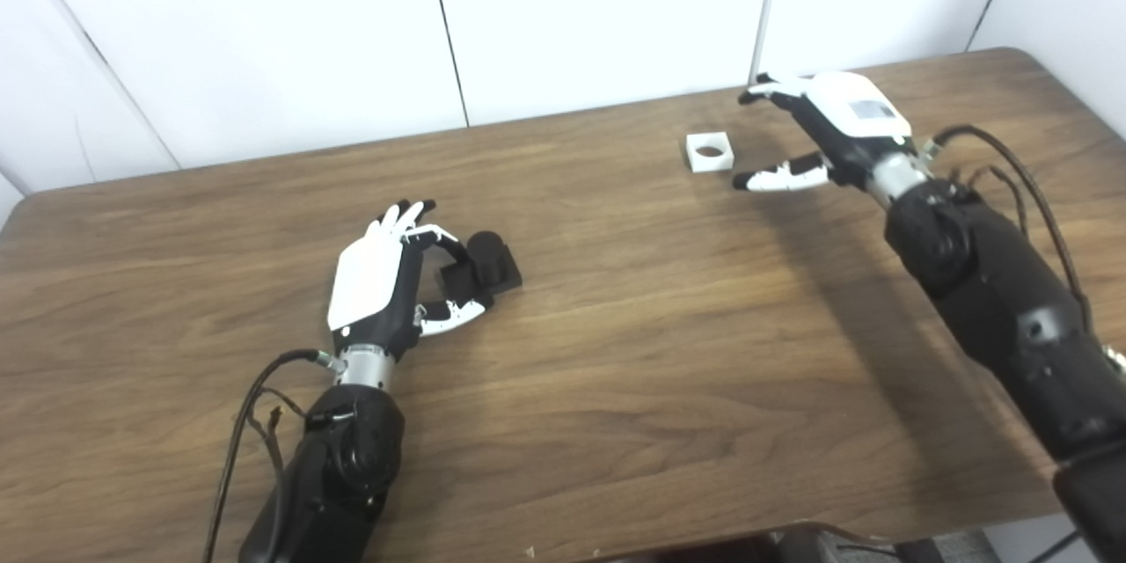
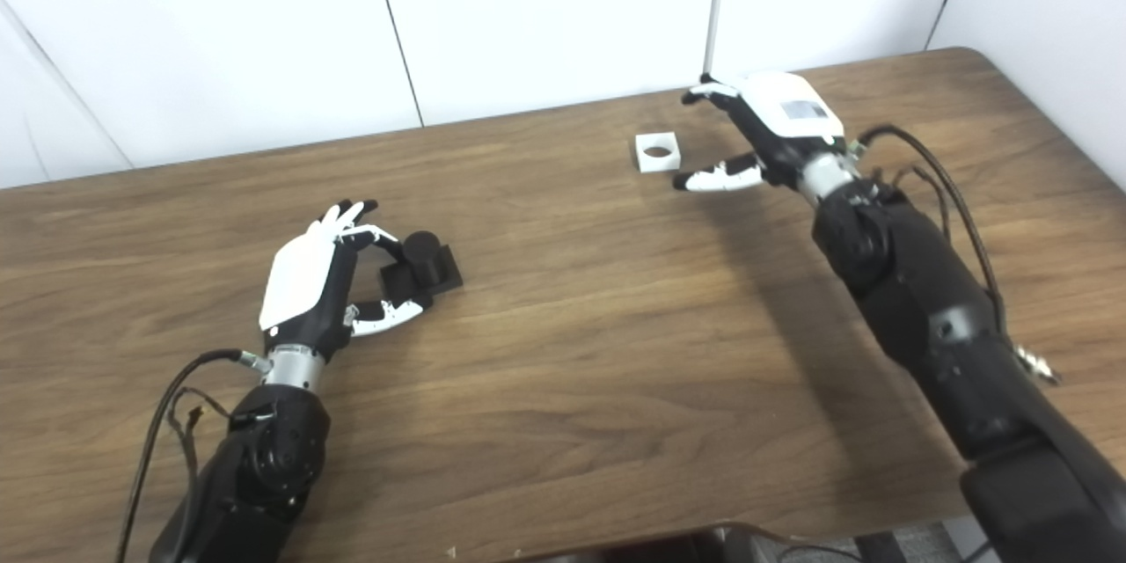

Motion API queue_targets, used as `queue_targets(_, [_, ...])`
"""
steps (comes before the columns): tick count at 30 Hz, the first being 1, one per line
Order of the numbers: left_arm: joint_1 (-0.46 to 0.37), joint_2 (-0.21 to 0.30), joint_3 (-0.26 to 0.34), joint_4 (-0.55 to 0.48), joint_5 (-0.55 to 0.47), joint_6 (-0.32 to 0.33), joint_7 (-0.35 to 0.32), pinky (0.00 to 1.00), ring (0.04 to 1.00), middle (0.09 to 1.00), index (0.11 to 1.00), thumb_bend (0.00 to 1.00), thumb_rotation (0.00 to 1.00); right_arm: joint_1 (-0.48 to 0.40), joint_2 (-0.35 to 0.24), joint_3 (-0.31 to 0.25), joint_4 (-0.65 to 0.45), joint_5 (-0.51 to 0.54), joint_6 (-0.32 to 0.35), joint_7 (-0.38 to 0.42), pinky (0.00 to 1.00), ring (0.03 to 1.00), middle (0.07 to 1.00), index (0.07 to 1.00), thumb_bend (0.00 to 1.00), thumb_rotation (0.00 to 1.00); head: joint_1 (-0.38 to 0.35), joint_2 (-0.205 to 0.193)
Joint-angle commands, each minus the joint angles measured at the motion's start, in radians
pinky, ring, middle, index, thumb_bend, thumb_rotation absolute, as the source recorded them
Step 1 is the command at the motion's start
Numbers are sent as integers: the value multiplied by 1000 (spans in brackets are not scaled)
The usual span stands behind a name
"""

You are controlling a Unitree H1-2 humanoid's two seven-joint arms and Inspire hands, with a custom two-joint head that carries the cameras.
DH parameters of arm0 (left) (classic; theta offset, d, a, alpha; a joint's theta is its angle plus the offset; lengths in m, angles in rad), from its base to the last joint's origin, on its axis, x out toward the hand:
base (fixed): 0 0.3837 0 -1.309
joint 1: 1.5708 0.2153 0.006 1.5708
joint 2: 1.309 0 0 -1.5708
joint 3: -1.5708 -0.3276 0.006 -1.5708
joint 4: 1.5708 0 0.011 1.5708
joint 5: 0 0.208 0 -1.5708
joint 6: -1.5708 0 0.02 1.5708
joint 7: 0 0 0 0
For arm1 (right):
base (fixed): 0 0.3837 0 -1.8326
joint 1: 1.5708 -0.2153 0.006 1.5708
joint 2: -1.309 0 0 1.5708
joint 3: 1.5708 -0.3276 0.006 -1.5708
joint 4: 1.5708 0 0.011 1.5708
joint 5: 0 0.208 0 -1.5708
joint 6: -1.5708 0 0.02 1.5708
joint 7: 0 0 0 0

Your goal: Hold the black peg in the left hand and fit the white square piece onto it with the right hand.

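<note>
The black peg (image 1: 486, 264), a short cylinder on a square base, stands on the wooden table (image 1: 633, 352) left of centre. My left hand (image 1: 387, 281) is right beside its left side. The fingers (image 1: 437, 235) curl over the far corner of the base and the thumb reaches the near corner. The peg rests on the table and I see no firm grip. The white square piece (image 1: 709, 151), with a round hole, lies flat at the back right. My right hand (image 1: 822, 132) hovers just to its right, open, with the fingers beyond the piece and the thumb on its near side.
White wall panels (image 1: 440, 18) stand behind the table's far edge. The table's right edge runs close behind my right arm. Cables hang from both forearms.
</note>
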Motion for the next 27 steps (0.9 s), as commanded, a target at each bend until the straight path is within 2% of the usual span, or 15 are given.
queue_targets(1, [51,-4,-45,73,17,29,-101,972,978,926,493,516,80,-95,-32,13,12,-6,-4,20,803,923,945,853,743,545,0,0])
queue_targets(7, [47,-2,-49,76,26,32,-98,964,974,926,493,515,82,-178,-33,70,91,-31,0,62,809,919,964,870,773,540,6,-2])
queue_targets(18, [45,-8,-43,81,23,32,-91,963,972,921,493,518,78,-238,-18,124,216,-38,-24,49,783,913,956,868,788,528,16,-5])
queue_targets(22, [45,-8,-37,83,16,32,-91,991,980,926,493,518,77,-259,-13,153,250,-50,-20,58,837,932,967,884,768,559,20,-5])
queue_targets(27, [48,-5,-38,83,23,32,-88,974,978,925,492,518,76,-286,-10,179,298,-49,-33,55,852,933,966,881,774,574,23,-5])
